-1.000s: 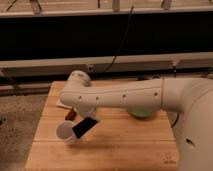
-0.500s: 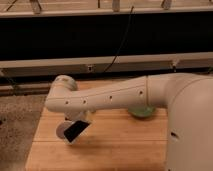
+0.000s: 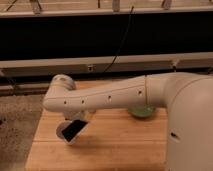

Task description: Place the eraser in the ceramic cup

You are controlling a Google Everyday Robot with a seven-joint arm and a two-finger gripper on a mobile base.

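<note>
The white ceramic cup (image 3: 65, 136) stands on the wooden table (image 3: 120, 145) near its left side, just under my arm's wrist. The black eraser (image 3: 74, 130) is held tilted across the cup's mouth, its upper end pointing right toward the wrist. My gripper (image 3: 80, 121) hangs below the white arm right above the eraser and cup, and is mostly hidden by the arm. The eraser is still held.
A green bowl (image 3: 141, 111) sits on the table at the back right, partly hidden by my arm. The arm spans the table from right to left. A dark shelf and rails run behind the table; speckled floor lies to the left.
My arm has stretched further left. The eraser has moved left from beside the cup to over its mouth. The cup has stayed in place.
</note>
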